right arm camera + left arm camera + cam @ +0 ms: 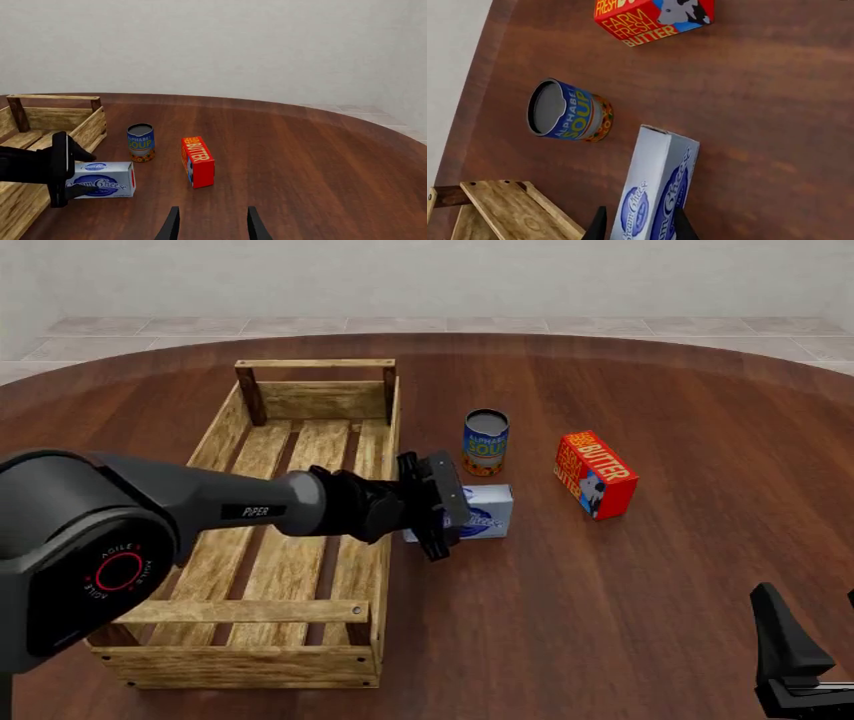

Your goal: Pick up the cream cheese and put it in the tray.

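Observation:
The cream cheese is a pale silvery box with blue oval logos. It lies on the table just right of the tray, a long wooden slat crate. My left gripper reaches across the tray's right wall, and its open fingers straddle the near end of the box. In the left wrist view the box runs out from between the two fingertips, close to both. The right wrist view shows the box resting on the table. My right gripper is open and empty at the near right.
A blue-and-yellow soup can stands just behind the cream cheese. A red-orange butter box stands to the right of the can. The tray's right rail lies under my left arm.

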`<state>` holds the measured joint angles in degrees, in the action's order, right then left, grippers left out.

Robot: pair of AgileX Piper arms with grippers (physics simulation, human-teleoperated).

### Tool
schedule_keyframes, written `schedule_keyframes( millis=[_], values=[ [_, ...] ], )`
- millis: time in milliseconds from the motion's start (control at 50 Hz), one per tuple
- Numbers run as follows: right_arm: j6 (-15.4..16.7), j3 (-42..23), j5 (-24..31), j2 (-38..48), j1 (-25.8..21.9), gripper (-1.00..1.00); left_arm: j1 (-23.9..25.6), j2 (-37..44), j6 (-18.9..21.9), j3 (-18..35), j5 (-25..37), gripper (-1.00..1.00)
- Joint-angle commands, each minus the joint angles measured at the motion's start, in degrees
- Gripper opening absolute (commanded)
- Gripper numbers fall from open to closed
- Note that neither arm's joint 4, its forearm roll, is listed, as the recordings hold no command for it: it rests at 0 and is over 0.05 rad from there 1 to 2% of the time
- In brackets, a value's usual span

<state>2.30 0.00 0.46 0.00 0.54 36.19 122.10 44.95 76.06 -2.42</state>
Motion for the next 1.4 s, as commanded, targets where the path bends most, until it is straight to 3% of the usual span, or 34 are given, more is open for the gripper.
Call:
schedule_keyframes(
  millis=[20,180,200,660,1140,1400],
  values=[
    [0.0,0.0,0.0,0.0,0.0,1.0,-1.2,3.23,-0.35,0.37,1.48,1.0],
    [0.0,0.0,0.0,0.0,0.0,1.0,-0.21,3.22,-1.6,0.52,1.83,1.0],
    [0.0,0.0,0.0,0.0,0.0,1.0,-0.15,3.09,-1.53,0.24,1.66,-1.0],
    [0.0,0.0,0.0,0.0,0.0,1.0,1.17,-0.07,-1.64,-3.12,-1.5,-1.0],
    [0.0,0.0,0.0,0.0,0.0,1.0,4.35,-10.63,-7.41,-9.82,-5.06,-1.0],
    [0.0,0.0,0.0,0.0,0.0,1.0,4.78,-13.32,-7.99,-12.9,-6.97,-1.0]
  ],
)
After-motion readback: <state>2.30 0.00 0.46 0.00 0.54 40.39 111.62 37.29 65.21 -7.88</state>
